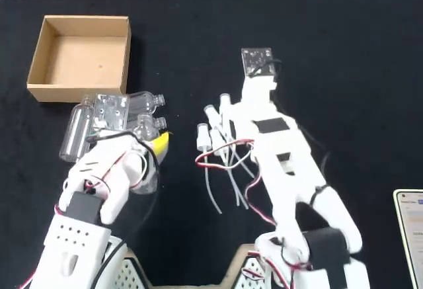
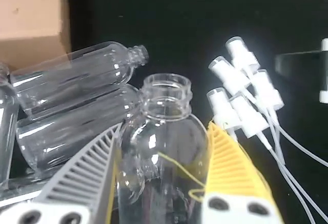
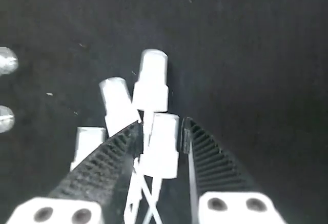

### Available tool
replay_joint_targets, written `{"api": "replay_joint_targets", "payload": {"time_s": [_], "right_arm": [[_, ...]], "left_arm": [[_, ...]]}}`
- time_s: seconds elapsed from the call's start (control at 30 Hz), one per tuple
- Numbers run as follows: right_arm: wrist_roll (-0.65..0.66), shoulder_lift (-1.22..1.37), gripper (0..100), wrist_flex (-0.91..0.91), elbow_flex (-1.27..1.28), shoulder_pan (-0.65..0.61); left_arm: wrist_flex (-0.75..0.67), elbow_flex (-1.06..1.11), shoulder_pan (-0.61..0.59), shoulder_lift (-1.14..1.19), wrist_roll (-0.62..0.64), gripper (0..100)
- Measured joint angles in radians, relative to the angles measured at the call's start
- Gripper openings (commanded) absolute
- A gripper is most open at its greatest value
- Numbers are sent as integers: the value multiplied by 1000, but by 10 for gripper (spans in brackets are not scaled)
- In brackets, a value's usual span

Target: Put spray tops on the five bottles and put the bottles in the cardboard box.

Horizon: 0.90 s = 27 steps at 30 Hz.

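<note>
My left pincer (image 2: 165,147) clamps the bottle (image 2: 165,93) mid-body; it is likely light, slick and crushable. My right pincer (image 3: 161,125), narrow, straddles one spray top (image 3: 163,155).

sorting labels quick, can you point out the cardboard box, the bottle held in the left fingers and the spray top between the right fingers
cardboard box (image 1: 53,92), high view, front wall
held bottle (image 2: 165,103), left wrist view, threaded neck
spray top (image 3: 163,147), right wrist view, white body
</note>
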Motion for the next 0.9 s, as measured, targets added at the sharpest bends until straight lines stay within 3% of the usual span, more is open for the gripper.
{"api": "replay_joint_targets", "payload": {"time_s": [0.77,0.9], "right_arm": [[-2,342,123,272,-250,-9],[-2,342,41,285,-250,-9]], "left_arm": [[0,66,2,-176,0,155],[0,66,2,-176,0,155]]}}
